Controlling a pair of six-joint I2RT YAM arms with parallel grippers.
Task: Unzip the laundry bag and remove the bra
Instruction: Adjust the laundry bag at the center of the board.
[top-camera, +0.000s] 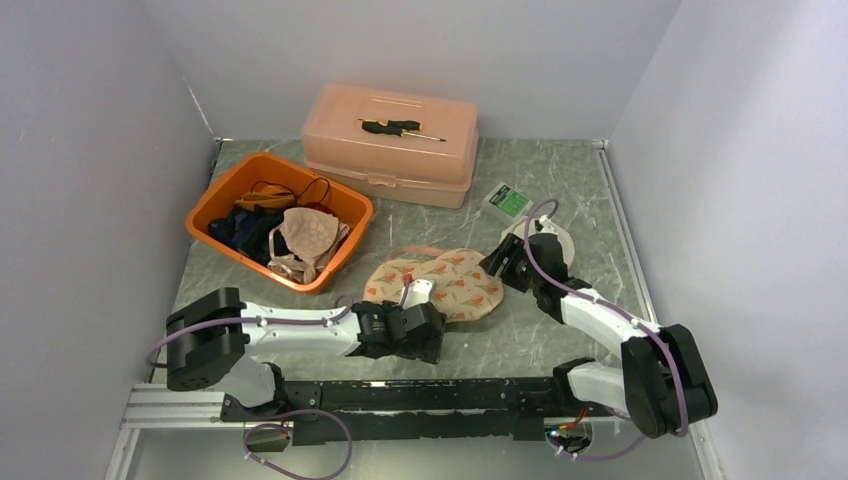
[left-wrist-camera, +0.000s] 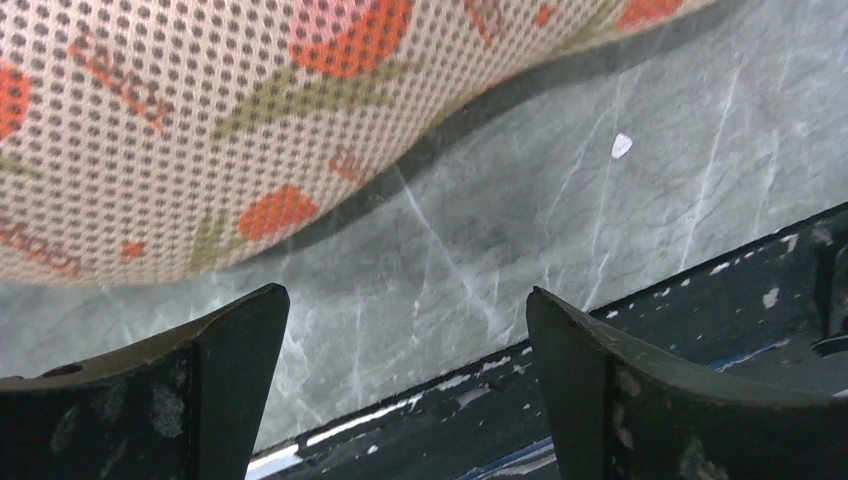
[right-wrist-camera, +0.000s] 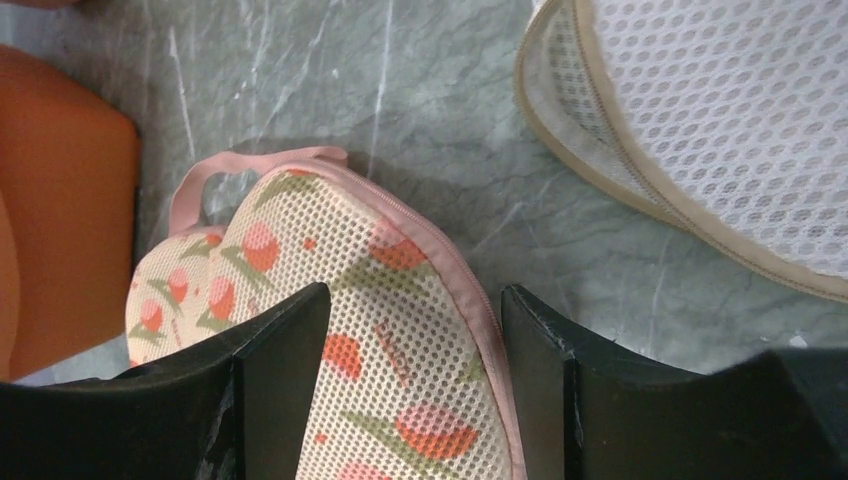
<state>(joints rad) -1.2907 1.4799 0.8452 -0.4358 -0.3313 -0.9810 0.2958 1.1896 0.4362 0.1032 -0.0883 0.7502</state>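
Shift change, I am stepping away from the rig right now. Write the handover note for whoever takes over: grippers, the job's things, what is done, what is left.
Left gripper: open and empty, low over the table by the near edge of the floral cream mesh laundry bag.
Right gripper: jaws apart above the bag's right end, gripping nothing that I can see.
Bag: lies flat on the grey marbled table between the two grippers. Its pink zip edge looks closed where it shows.
Done: nothing that shows.
Left: open the zip, then pull the bra out.
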